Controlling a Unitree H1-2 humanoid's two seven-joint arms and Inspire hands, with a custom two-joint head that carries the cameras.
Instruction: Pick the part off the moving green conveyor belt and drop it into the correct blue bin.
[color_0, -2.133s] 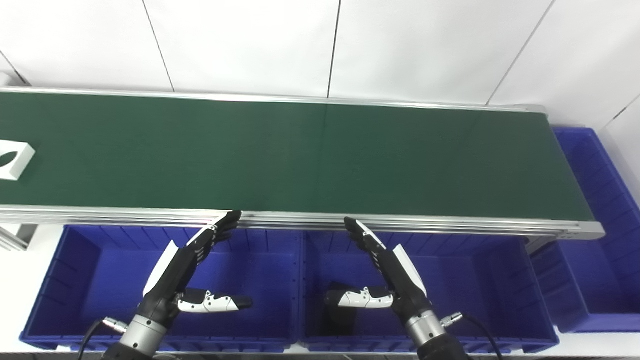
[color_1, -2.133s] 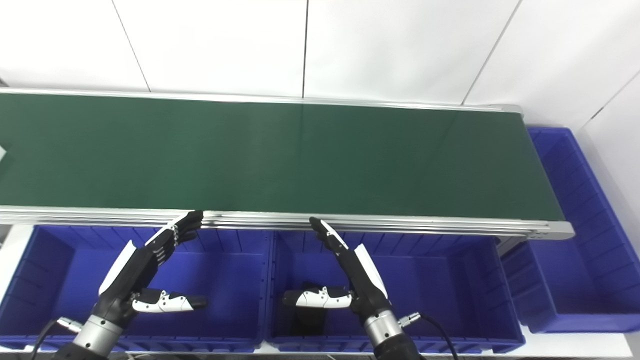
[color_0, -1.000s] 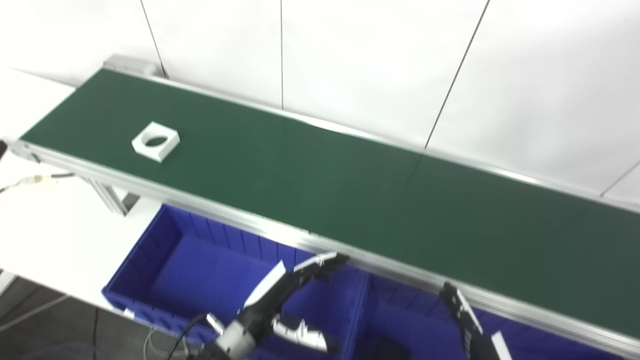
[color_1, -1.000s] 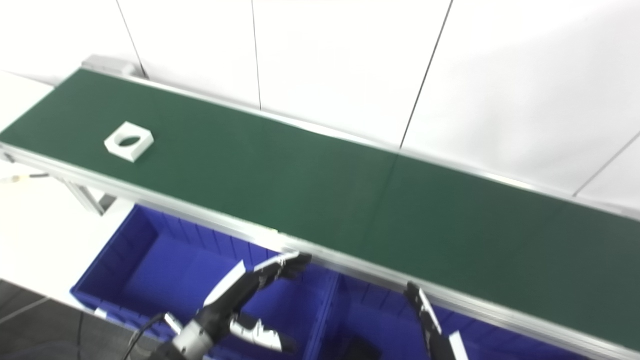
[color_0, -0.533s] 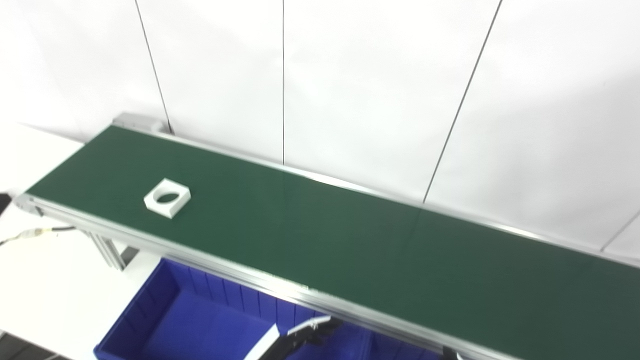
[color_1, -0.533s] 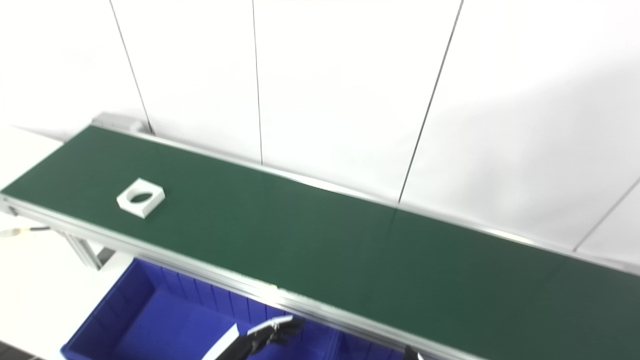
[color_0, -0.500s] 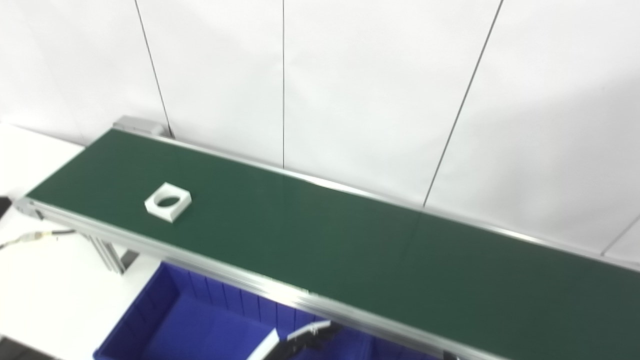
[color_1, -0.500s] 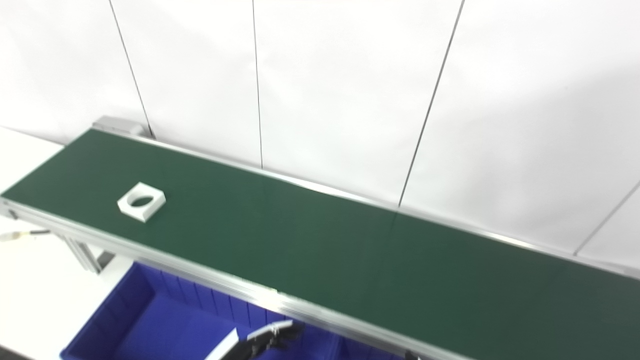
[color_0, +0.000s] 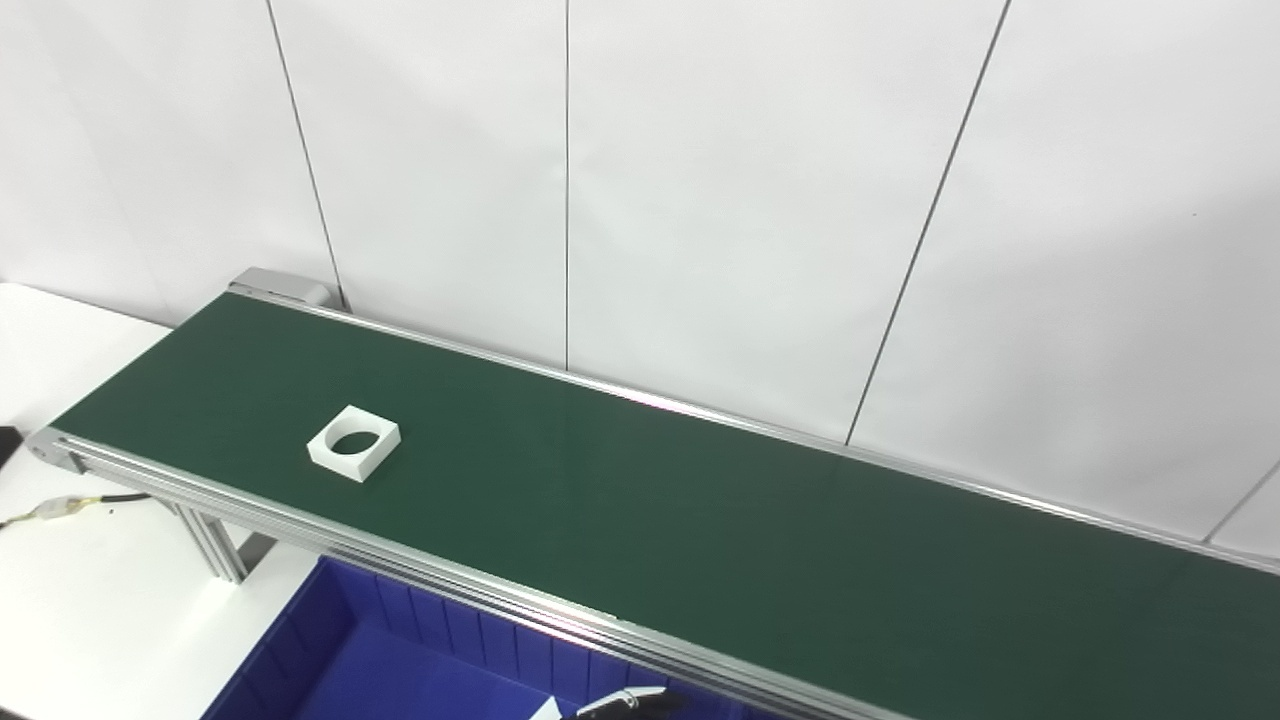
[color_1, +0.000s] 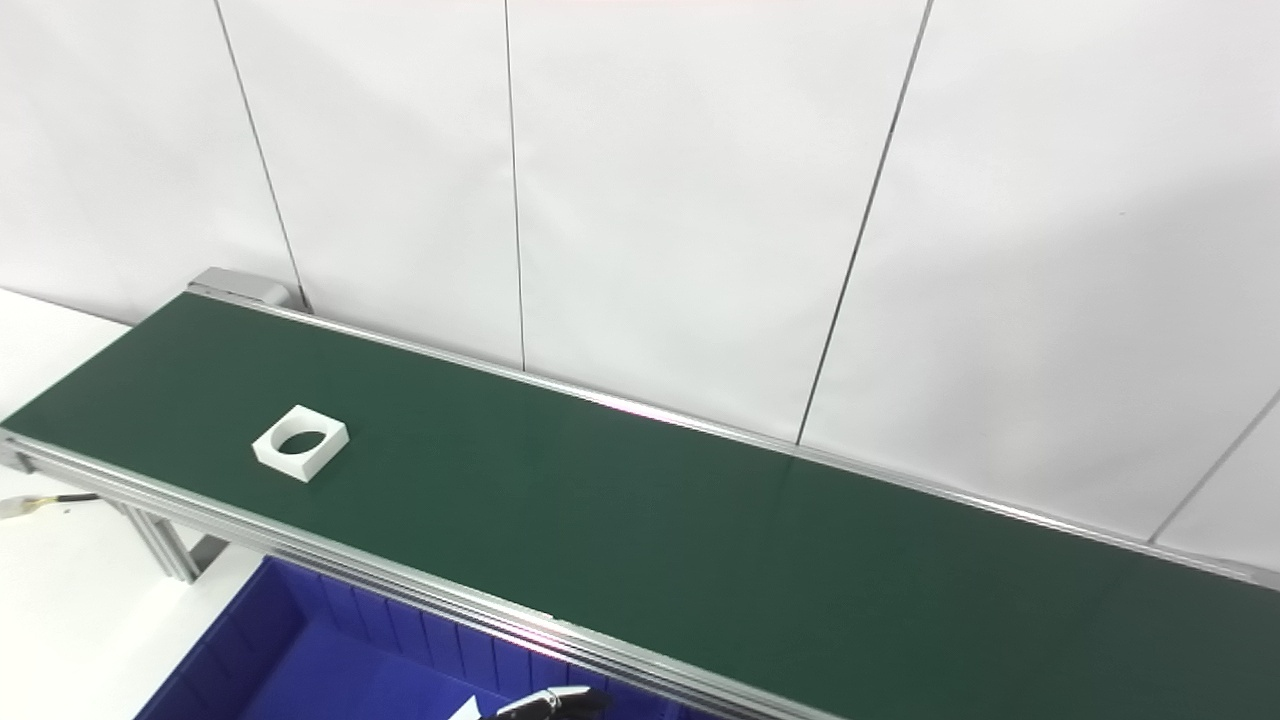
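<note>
A white square part (color_0: 354, 442) with a round hole lies flat on the green conveyor belt (color_0: 750, 540), near its left end and towards the near rail. Only the dark fingertips of my left hand (color_0: 622, 704) poke up at the bottom edge, below the belt's near rail and over a blue bin (color_0: 420, 650). They are far right of the part and touch nothing I can see. The rest of that hand is cut off. My right hand is out of the picture.
The belt runs from its left end (color_0: 272, 284) down to the right, past the picture's edge. White wall panels stand behind it. A white tabletop with a cable (color_0: 60, 506) and the belt's metal leg (color_0: 212, 545) are at the lower left.
The camera has swung left and tilted up, so my right hand and all but the fingertips of my left have slid off the bottom edge. The white part has ridden a little to the right along the belt.
</note>
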